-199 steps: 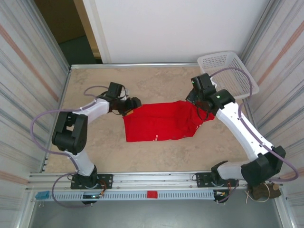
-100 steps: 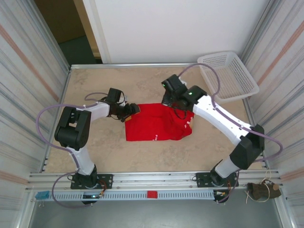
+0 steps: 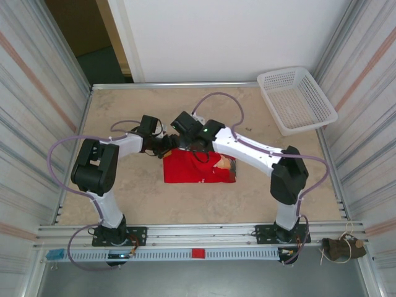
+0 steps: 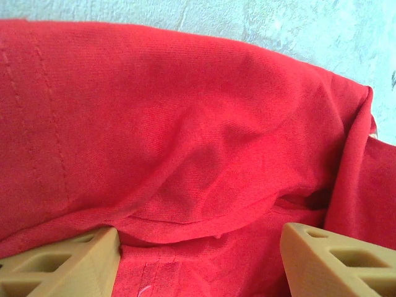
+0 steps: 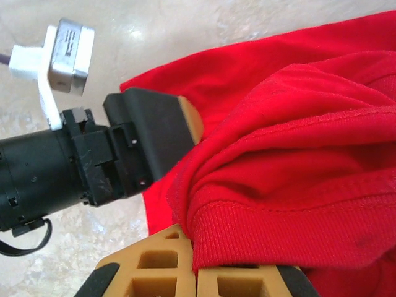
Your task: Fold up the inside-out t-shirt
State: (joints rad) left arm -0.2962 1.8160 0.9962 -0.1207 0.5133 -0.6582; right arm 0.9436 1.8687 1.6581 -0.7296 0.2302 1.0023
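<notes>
The inside-out t-shirt (image 3: 193, 173) lies in a red folded block mid-table, and a bit of tan print (image 3: 226, 164) shows at its right edge. My right gripper (image 3: 184, 143) hovers over the shirt's upper left corner. In the right wrist view my right gripper (image 5: 207, 272) is shut on the ribbed collar band (image 5: 297, 238), with the shirt's folds bunched above it. My left gripper (image 3: 168, 146) sits at the same corner, right beside the right one. Its fingers (image 4: 62, 266) stand wide apart, open, with red cloth (image 4: 185, 142) lying between and beyond them.
A white mesh basket (image 3: 296, 99) stands at the back right corner. Bare tan tabletop (image 3: 124, 204) surrounds the shirt, with metal walls on both sides. The left gripper's black body (image 5: 93, 167) is close in front of the right wrist camera.
My right arm has swept from the right side of the table to the left, carrying the shirt's right part over onto its left part. The left gripper has barely moved.
</notes>
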